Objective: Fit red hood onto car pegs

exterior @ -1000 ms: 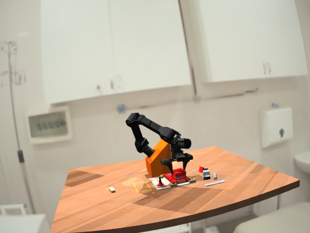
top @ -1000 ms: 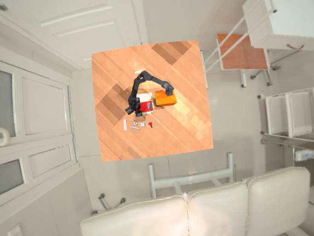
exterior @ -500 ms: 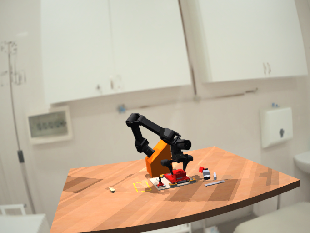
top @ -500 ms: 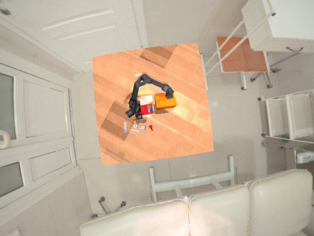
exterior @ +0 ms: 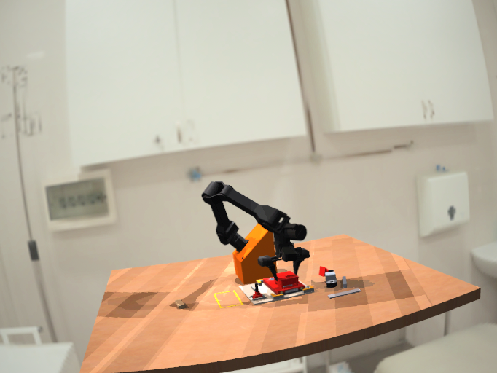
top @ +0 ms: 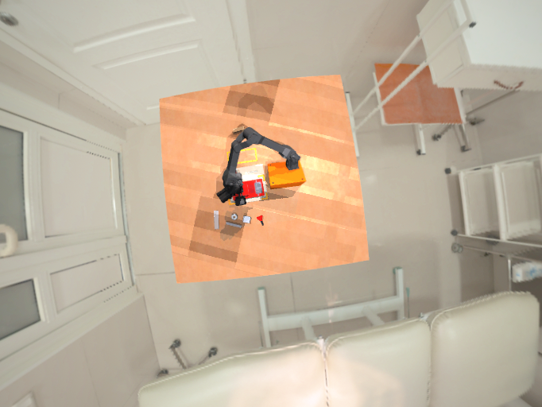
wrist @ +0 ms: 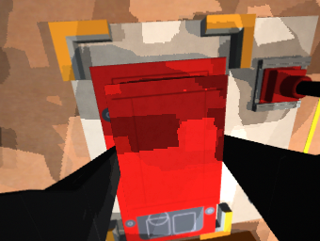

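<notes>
The red hood (exterior: 288, 279) (wrist: 169, 179) is between the two black fingers of my gripper (exterior: 286, 275) (wrist: 168, 145), which is shut on its sides. The hood is over the red chassis (exterior: 267, 285) (wrist: 98, 75). The chassis sits in the pale jig (top: 253, 169) (exterior: 248, 291) (wrist: 256, 127) between its orange corner brackets. In the wrist view chassis edges show past the hood at the far end and the left, and a grey panel (wrist: 188, 222) with two round grey spots shows at the near end. The engine block and the pegs under the hood are hidden. I cannot tell whether the hood sits flat.
A red knobbed part (exterior: 256, 293) (wrist: 278, 85) stands on the jig beside the chassis. The orange base block (top: 284, 175) (exterior: 253, 267) is close by. Loose parts, including a grey bar (top: 216, 219) (exterior: 344, 293) and a red piece (top: 260, 218) (exterior: 323, 271), lie past the jig. A wooden block (exterior: 180, 304) lies farther off.
</notes>
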